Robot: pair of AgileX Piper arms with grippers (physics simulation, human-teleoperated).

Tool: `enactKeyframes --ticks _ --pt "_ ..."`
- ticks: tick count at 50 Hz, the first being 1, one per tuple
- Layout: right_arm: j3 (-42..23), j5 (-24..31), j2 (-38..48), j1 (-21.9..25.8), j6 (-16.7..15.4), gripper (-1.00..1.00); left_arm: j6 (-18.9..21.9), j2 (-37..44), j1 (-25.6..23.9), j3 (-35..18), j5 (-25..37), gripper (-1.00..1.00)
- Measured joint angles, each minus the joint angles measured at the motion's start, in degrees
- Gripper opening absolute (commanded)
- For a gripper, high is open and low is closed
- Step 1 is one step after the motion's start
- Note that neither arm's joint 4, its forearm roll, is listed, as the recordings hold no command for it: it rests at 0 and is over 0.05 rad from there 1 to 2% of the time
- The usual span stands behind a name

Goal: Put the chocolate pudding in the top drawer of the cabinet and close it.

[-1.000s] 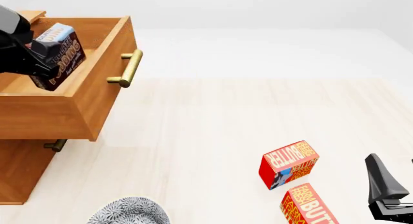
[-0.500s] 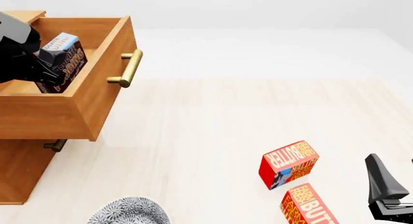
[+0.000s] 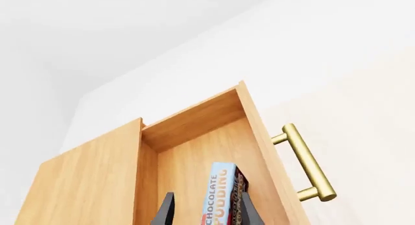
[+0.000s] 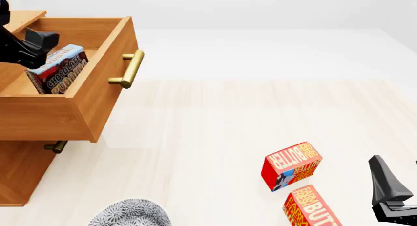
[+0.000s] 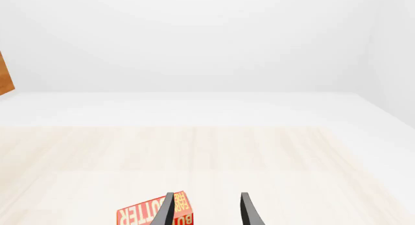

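The left claw point(image 3: 204, 210) hangs over the open top drawer point(image 4: 97, 89) with its 2 fingers point(image 3: 164, 210) spread. The pudding point(image 3: 220, 196) stands between them on edge; in the left wrist view a clear gap shows on one side of the box, while the other finger lies close against it, and whether that one touches I cannot tell. In the front view the claw sits at the far left edge, above and behind the box, and the pudding point(image 4: 58, 67) leans tilted inside the drawer, its lettered face turned up and toward the camera. The drawer is pulled well out of the cabinet point(image 4: 19, 172), its brass handle point(image 4: 128, 70) pointing toward the open counter point(image 4: 215, 123). A second handle point(image 4: 55, 147) peeks out below, on a lower drawer.

The right claw point(image 5: 206, 210) is low at the near right of the counter, fingers apart and holding nothing. Just beside it lie 2 butter boxes: 1 point(image 4: 292, 166) tipped on the counter, the other point(image 4: 311, 206) nearer the camera and cut off by the frame's lower edge. In the right wrist view 1 butter box point(image 5: 146, 214) shows partly behind a finger. A patterned grey plate point(image 4: 130, 214) sits at the near edge of the counter, well apart from the boxes.
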Motion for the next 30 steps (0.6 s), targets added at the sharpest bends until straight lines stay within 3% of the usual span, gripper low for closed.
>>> enactKeyframes --ticks 12,30 --pt "0.0 0.0 0.0 0.0 0.0 1.0 -0.5 -4.4 -3.6 -4.5 5.7 1.0" --pt "0.0 0.0 0.0 0.0 0.0 1.0 -4.0 -6.5 -10.4 -7.5 9.2 1.0"
